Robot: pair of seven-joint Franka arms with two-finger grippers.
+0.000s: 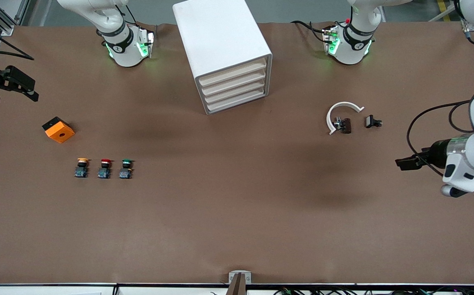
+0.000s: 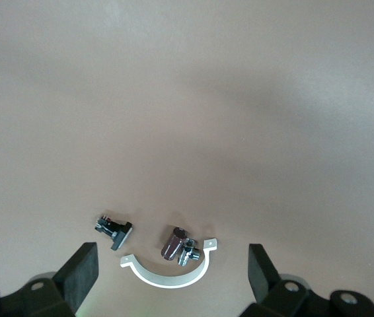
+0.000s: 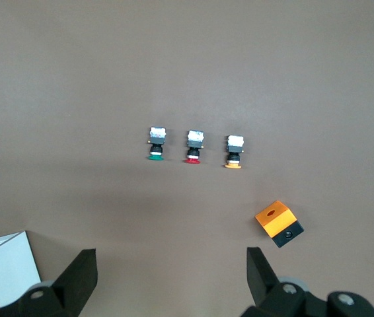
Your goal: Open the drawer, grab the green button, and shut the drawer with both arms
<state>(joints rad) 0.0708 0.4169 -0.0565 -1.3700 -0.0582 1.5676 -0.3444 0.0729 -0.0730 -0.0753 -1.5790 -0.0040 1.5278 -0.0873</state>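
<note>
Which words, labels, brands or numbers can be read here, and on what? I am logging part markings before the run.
None can be read.
Arm bases: a small round dark mark on each collar, too small to read.
Drawer cabinet: plain white, no label.
Three push buttons, green-capped button included: no legible marking.
Orange box: no text visible.

Green-capped button (image 1: 126,168) sitting beside red-capped button (image 1: 104,168) and yellow-capped button (image 1: 81,167); orange-black box (image 1: 58,129); white drawer cabinet (image 1: 223,52); brown table (image 1: 237,221).
</note>
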